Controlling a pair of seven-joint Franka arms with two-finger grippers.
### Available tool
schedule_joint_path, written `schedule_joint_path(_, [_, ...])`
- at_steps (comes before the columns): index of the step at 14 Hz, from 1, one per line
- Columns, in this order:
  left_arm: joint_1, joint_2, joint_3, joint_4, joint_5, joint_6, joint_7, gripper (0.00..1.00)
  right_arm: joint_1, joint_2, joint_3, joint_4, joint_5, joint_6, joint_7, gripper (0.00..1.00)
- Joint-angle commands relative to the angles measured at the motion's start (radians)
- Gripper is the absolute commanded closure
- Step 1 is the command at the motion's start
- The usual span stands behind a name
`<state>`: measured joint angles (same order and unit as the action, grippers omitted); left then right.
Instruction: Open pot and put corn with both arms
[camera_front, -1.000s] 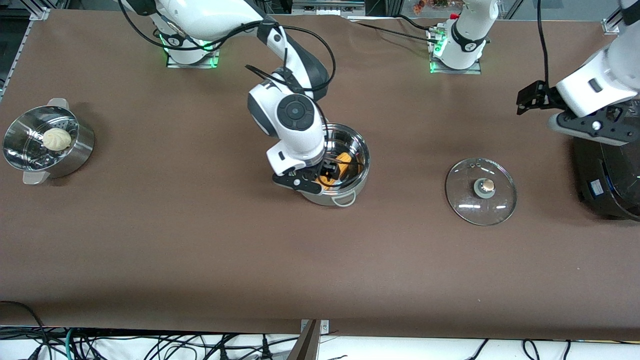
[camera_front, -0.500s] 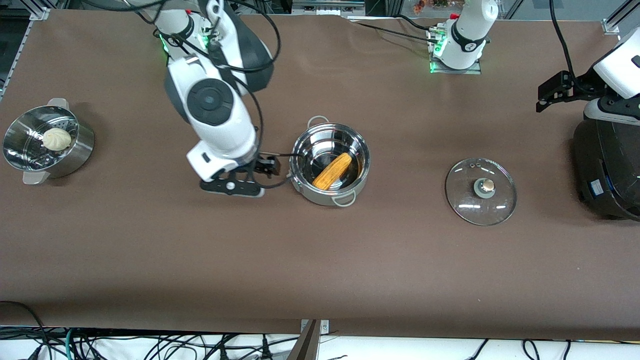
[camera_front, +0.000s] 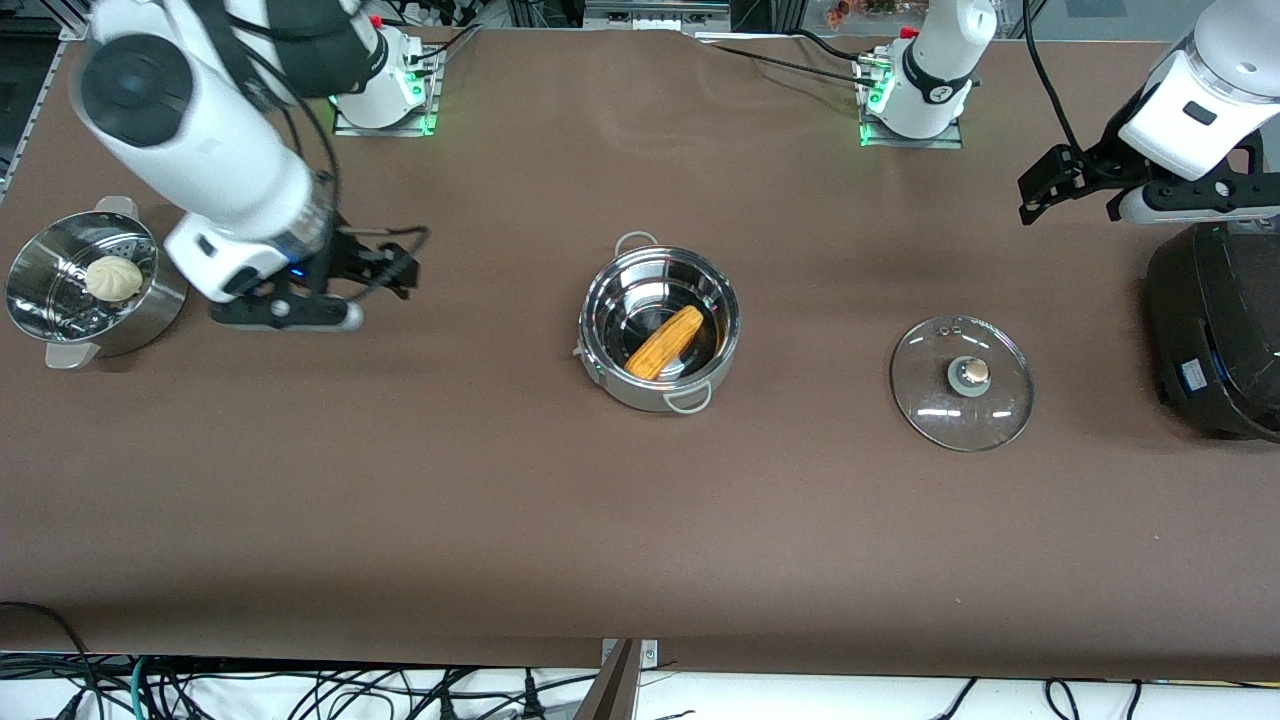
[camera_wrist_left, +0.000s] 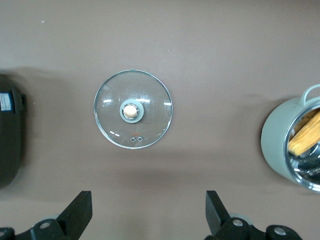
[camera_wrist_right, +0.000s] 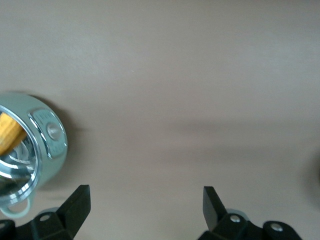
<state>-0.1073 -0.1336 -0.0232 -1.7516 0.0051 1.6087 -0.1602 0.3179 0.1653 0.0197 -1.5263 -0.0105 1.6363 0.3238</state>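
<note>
A: So where does everything sit on the brown table (camera_front: 640, 520)?

B: The shiny round steel pot (camera_front: 660, 330) stands mid-table, uncovered, its clear glass lid (camera_front: 962, 383) flat on the table toward the left arm's end. The yellow-orange corn cob (camera_front: 664, 343) lies slanted inside the pot.

A: And the grippers?

B: The right gripper (camera_front: 385, 265) hangs empty, fingers spread, beside the steel steamer pot (camera_front: 95, 285); the left gripper (camera_front: 1060, 185), likewise spread and empty, hovers near the black appliance (camera_front: 1215, 330). I'd judge both should clear off high, without clipping either.

High front cam faces robots; both wrist cams look down, sharing pot (camera_front: 660, 330).
</note>
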Motion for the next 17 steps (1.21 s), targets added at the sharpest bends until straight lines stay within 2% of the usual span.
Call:
schedule_joint_path(1, [0.006, -0.008, 0.016, -0.032, -0.005, 0.020, 0.097, 0.00, -0.100, -0.116, 0.052, -0.090, 0.007, -0.029, -0.106, 0.00])
schedule_joint_path(4, [0.032, 0.015, -0.001, 0.001, -0.005, 0.014, 0.091, 0.00, -0.157, -0.156, 0.046, -0.095, 0.011, -0.072, -0.180, 0.00])
schedule_joint_path(6, [0.118, 0.066, -0.093, 0.078, -0.002, -0.021, 0.090, 0.00, -0.201, -0.168, 0.051, -0.091, 0.011, -0.096, -0.201, 0.00])
schedule_joint_path(7, [0.132, 0.078, -0.115, 0.096, -0.002, -0.030, 0.087, 0.00, -0.218, -0.173, 0.051, -0.092, 0.012, -0.110, -0.228, 0.00])
schedule_joint_path(10, [0.124, 0.080, -0.095, 0.098, -0.002, -0.032, 0.093, 0.00, -0.229, -0.175, 0.034, -0.089, 0.012, -0.116, -0.266, 0.00])
schedule_joint_path(17, [0.133, 0.083, -0.096, 0.104, -0.002, -0.038, 0.094, 0.00, -0.230, -0.161, 0.034, -0.058, 0.015, -0.131, -0.252, 0.00])
